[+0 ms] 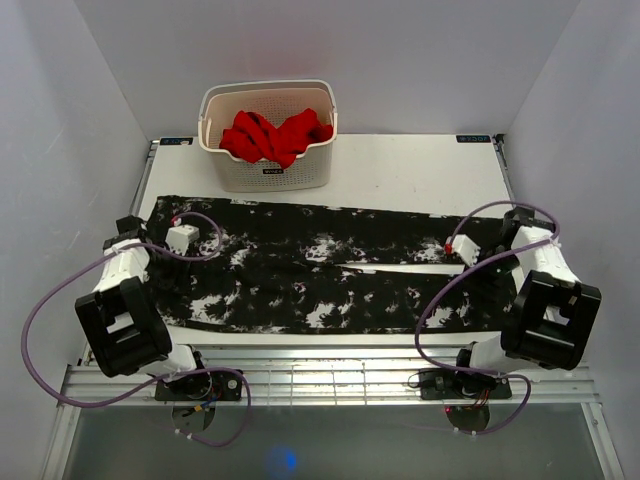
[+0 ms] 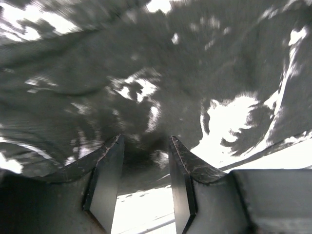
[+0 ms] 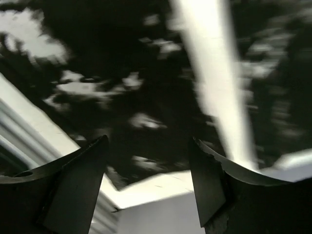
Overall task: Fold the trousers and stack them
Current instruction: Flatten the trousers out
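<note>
The trousers point(image 1: 330, 270), black with white speckles, lie spread out across the table point(image 1: 410, 170), both legs running left to right side by side. My left gripper point(image 1: 200, 243) hovers low over their left end. In the left wrist view the left gripper point(image 2: 145, 137) is open, the cloth point(image 2: 146, 73) just past its fingertips and bare table below. My right gripper point(image 1: 452, 252) is over the right end. The right wrist view shows the right gripper point(image 3: 149, 139) open and empty, with the fabric point(image 3: 122, 73) blurred beyond it.
A white basket point(image 1: 268, 172) holding a red garment point(image 1: 275, 135) stands at the back of the table, left of centre. A metal rail point(image 1: 350, 375) runs along the near edge between the arm bases. White walls close in on both sides.
</note>
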